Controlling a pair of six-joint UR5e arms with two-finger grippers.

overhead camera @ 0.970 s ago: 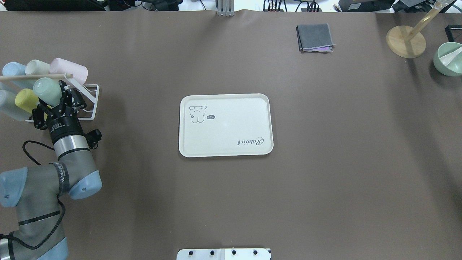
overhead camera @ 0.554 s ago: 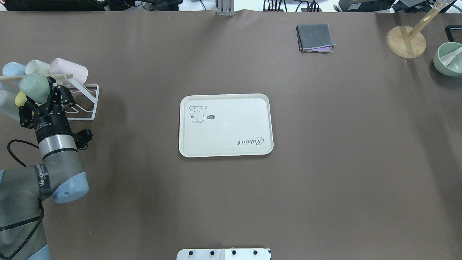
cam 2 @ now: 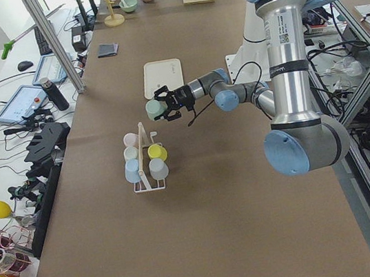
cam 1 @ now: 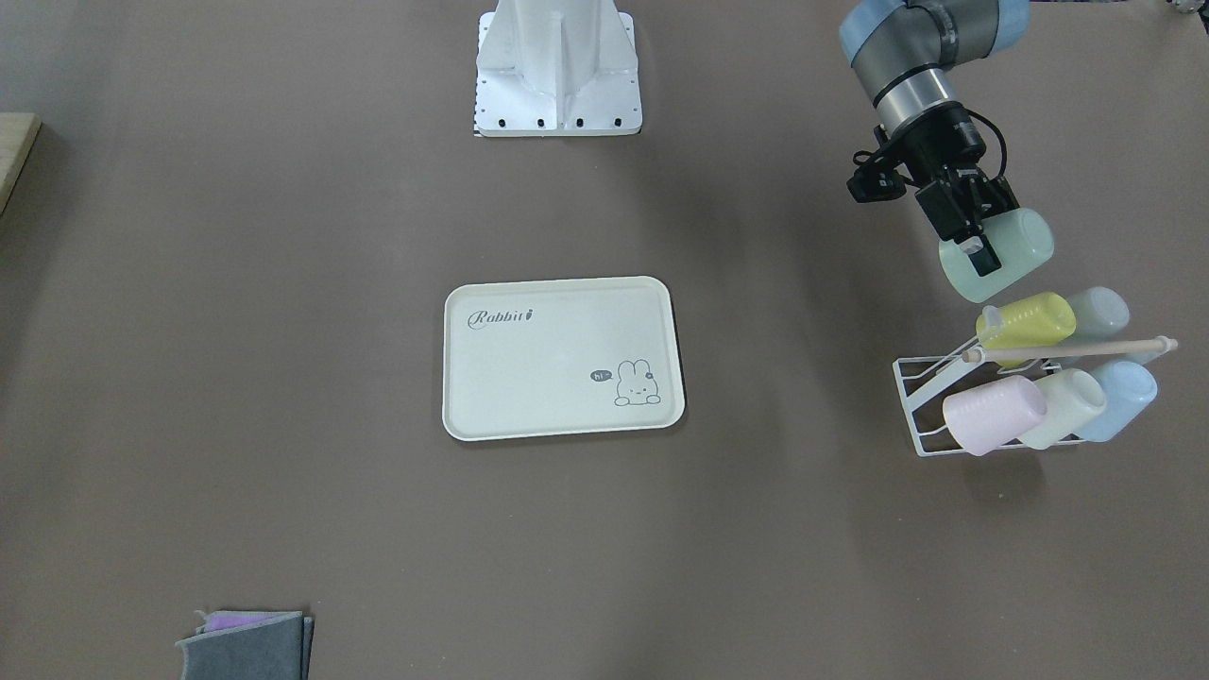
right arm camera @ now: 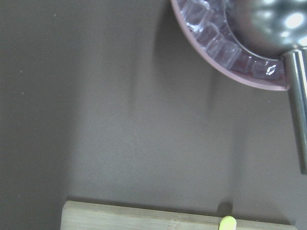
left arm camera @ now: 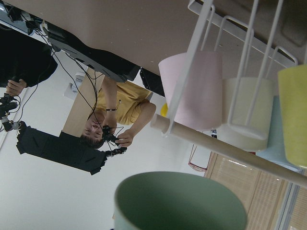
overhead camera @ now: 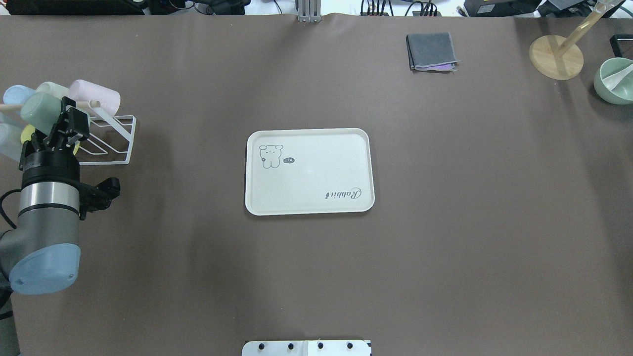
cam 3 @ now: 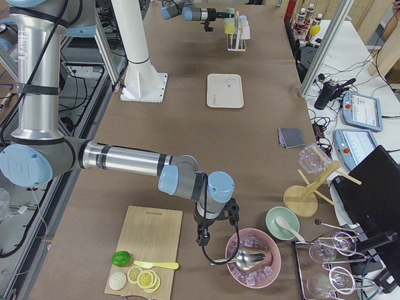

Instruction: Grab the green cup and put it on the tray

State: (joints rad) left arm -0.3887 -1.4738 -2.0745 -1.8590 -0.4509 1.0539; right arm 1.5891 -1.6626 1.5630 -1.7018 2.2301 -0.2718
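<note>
One green cup (cam 1: 1015,247) hangs in the air upside down, clamped in the left gripper (cam 1: 982,257). From these angles it is hard to tell just how the fingers sit on its rim. It is off the table (cam 1: 283,283), just beside a white wire rack (cam 1: 911,397) on the robot's side of it. It is well apart from the single tray (cam 1: 548,378), which lies flat mid-table showing a bunny drawing and "Rabbit" script.

The rack carries five more cups, all upside down. A yellow cup (cam 1: 1025,321) and a grey-blue cup (cam 1: 1100,310) are in the row nearer the held one. A pink cup (cam 1: 992,416), a cream cup (cam 1: 1067,404) and a blue cup (cam 1: 1119,397) are in the farther row. One wooden rod (cam 1: 1086,348) runs across the rack between the two rows, and in the left wrist view it crosses just past the held cup's rim. The rack stands beyond the cup from the robot, not between cup and tray.

Along the far edge, toward the robot's right, are one folded grey cloth (overhead camera: 431,49), one wooden stand (overhead camera: 556,57) and one green bowl (overhead camera: 606,84) with a white spoon (overhead camera: 620,76) in it.

The right gripper (cam 3: 203,239) hangs at the table's right end, just beside a pink bowl (cam 3: 275,270) of ice with a metal scoop (cam 3: 250,256), near a wooden board (cam 3: 147,234); whether its fingers are apart or together cannot be told
</note>
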